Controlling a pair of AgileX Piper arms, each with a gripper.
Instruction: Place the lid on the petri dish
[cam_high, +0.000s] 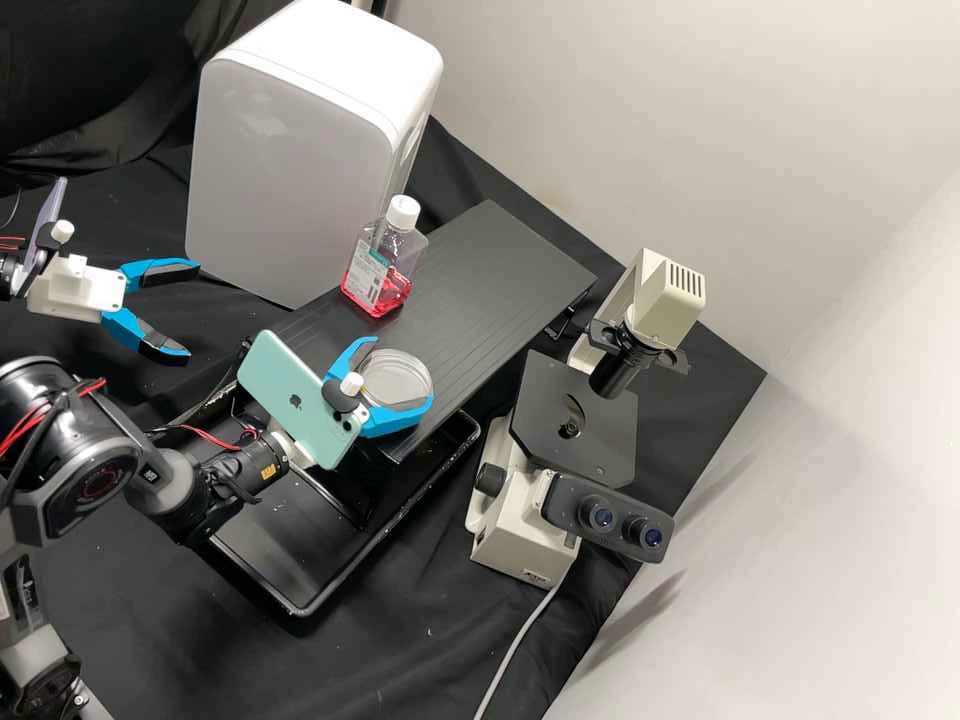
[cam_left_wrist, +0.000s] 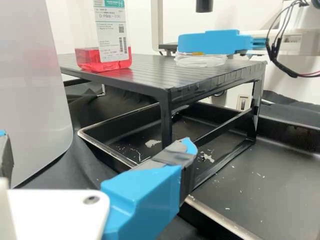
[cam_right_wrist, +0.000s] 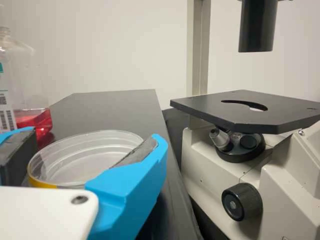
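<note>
Two grippers. Right gripper (cam_high: 400, 372): jaws closed on lid (cam_right_wrist: 85, 150), level over petri dish (cam_right_wrist: 37, 181) at 7 o'clock end of shelf (cam_high: 500, 280), seemingly to seat it. Left gripper (cam_high: 190, 308): jaws wide open, empty, at 9 o'clock, leaving room.

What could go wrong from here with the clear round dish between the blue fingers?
The clear round plastic petri dish, in the right gripper, sits near the edge of the black ribbed platform; a nudge might drop it into the black tray. A swing could hit the red-liquid flask.
</note>
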